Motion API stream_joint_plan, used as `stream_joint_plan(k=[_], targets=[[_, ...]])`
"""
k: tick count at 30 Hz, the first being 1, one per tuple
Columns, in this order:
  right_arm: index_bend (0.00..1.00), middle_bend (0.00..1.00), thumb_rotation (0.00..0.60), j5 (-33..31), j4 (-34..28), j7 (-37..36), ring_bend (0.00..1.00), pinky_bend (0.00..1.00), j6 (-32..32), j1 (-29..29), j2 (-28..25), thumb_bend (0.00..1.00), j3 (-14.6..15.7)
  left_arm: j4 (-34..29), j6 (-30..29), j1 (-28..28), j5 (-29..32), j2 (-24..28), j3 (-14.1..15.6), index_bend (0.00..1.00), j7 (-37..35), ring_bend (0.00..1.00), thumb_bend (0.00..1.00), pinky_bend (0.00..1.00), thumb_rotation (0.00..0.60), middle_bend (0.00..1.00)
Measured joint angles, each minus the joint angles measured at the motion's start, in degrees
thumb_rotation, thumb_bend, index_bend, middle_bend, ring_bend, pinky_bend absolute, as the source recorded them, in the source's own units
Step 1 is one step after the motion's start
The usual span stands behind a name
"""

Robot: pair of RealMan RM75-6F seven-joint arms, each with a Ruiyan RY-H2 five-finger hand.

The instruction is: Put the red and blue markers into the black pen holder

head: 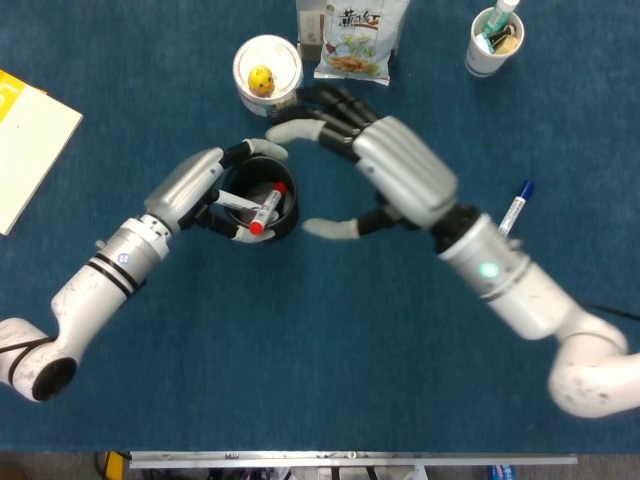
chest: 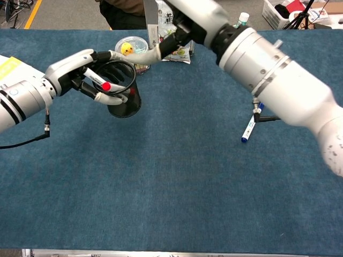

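The black mesh pen holder [head: 283, 212] [chest: 124, 103] stands upright left of centre. My left hand [head: 195, 187] [chest: 72, 68] grips its rim from the left. The red marker [head: 267, 208] leans inside the holder, and its red cap [chest: 106, 86] pokes over the rim beside my left hand's fingers. My right hand [head: 395, 170] hovers above and to the right of the holder, holding nothing, with its fingers [chest: 153, 55] spread. The blue marker [head: 512, 212] [chest: 249, 128] lies on the cloth to the right, beside my right forearm.
Just behind the holder stands a clear jar with a yellow object on top [head: 267, 68]. A snack bag [head: 352, 35] lies at the back centre, and a white cup of pens [head: 492, 40] at the back right. A yellow and white book [head: 30, 140] lies at the far left.
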State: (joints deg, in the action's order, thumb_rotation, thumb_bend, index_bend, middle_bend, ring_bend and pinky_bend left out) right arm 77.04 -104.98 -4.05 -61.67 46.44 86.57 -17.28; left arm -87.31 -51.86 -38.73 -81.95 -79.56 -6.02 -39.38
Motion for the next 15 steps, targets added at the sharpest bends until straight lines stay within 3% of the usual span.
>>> stream_joint_plan(k=[6, 11, 15], targets=[[0.52, 0.35, 0.6, 5.7, -2.1, 0.3, 0.17, 0.05, -1.7, -4.6, -10.3, 0.2, 5.0, 0.3, -0.8, 0.9, -1.5, 1.7, 1.4, 0.24, -0.1, 0.3, 0.12, 0.28, 0.6, 0.3], [0.55, 0.35, 0.6, 11.6, -2.5, -0.3, 0.17, 0.05, -2.2, -8.6, -18.2, 0.2, 11.4, 0.5, -0.9, 1.2, -2.3, 2.4, 2.3, 0.24, -0.5, 0.3, 0.12, 0.28, 0.6, 0.3], [0.56, 0.35, 0.6, 15.6, -0.9, -0.3, 0.17, 0.05, -2.3, -10.8, -21.3, 0.2, 15.5, 0.5, -0.8, 1.1, -2.6, 2.5, 2.4, 0.24, -0.8, 0.3, 0.12, 0.28, 0.6, 0.3]])
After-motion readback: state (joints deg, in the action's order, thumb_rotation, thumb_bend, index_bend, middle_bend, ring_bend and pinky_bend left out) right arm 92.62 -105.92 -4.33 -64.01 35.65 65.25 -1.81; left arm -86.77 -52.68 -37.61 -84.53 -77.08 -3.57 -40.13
